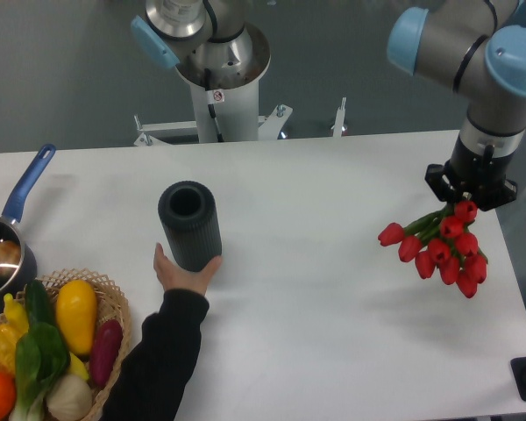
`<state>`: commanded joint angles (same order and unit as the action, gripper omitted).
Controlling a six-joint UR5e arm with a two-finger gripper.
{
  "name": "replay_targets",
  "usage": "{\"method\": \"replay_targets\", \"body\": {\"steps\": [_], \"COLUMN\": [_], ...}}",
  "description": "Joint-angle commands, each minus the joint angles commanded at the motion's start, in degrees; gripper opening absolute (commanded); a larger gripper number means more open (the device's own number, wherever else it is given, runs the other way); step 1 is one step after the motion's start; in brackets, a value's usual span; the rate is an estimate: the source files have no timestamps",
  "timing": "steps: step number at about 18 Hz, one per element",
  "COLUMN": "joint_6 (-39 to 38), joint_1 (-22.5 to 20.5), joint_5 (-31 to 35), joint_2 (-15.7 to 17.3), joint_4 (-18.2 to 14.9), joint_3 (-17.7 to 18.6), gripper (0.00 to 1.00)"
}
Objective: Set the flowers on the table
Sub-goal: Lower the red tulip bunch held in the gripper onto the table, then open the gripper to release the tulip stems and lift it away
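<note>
Gripper (470, 195) clamps the stems of the flowers (443, 246), buds hanging over the right end of the table (316, 333). Risk: released here, so near the edge, the bunch may roll off. A person's hand (182, 270) steadies a black vase (191, 224).

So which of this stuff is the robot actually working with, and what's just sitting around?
Part of the job:
- flowers, held by the end effector
- table

Just lying about:
- dark ribbed vase, steadied by a person's hand
- vegetable basket
- blue-handled pan
</note>
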<state>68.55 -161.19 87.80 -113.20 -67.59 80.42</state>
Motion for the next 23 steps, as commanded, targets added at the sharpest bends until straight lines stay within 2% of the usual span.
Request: {"method": "replay_targets", "body": {"steps": [2,4,7,9,11,12,13,14,23], "joint_6": [-0.3,-1.1,-8.6,-9.9,-9.6,-9.0,-8.7,-8.7,-8.2], "joint_1": [0.3,1.7,3.8,4.7,4.7,4.7,4.7,4.7,3.2], "joint_5": [0.0,0.3,2.9,3.4,3.4,3.5,3.3,3.4,4.4], "joint_2": [-0.8,-2.2,-4.3,-5.3,-5.6,-5.6,-5.6,-5.5,-3.8], "joint_4": [0.1,1.8,3.9,5.9,6.5,6.6,6.6,6.7,7.7], "joint_3": [0.0,0.0,0.1,0.3,0.5,1.0,1.1,1.4,1.8], "gripper": [0.0,0.0,0.0,0.0,0.21,0.4,0.66,1.0,1.0]}}
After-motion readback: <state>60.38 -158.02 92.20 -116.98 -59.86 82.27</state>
